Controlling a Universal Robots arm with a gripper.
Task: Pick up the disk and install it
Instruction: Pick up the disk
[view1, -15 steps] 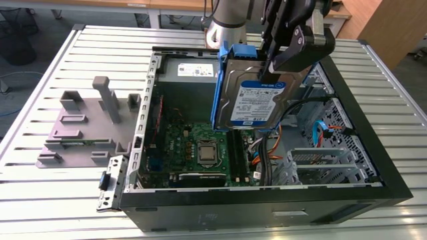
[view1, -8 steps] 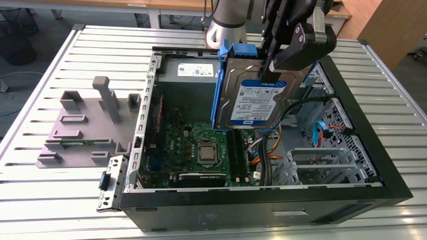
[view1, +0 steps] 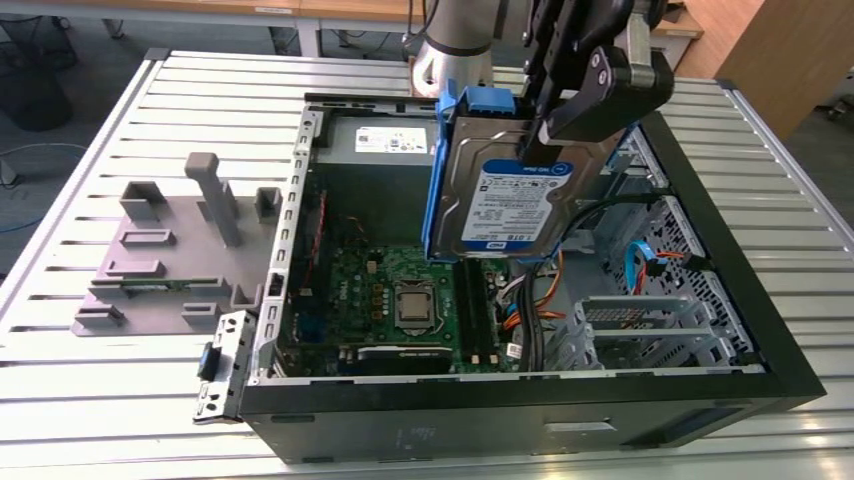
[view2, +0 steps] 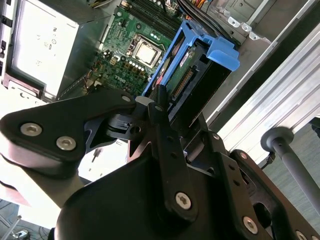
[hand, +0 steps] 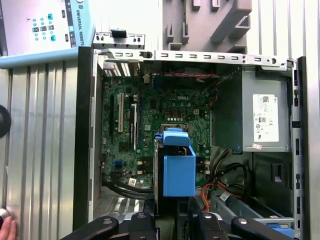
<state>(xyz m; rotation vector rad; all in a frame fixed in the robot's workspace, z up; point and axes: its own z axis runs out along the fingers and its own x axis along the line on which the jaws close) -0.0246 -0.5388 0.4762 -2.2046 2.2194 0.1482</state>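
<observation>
Black gripper (view1: 541, 150) clamped on the disk, a silver hard drive in a blue plastic carrier (view1: 497, 205), held over the open black computer case (view1: 534, 395).
Drive hangs on edge above the green motherboard (view1: 400, 290); bare metal drive cage (view1: 641, 320) sits near, toward the exterior view's right. Risk: it is gripped at the top end only, so it may swing, snag the orange cables (view1: 513, 318) or knock the board.
</observation>
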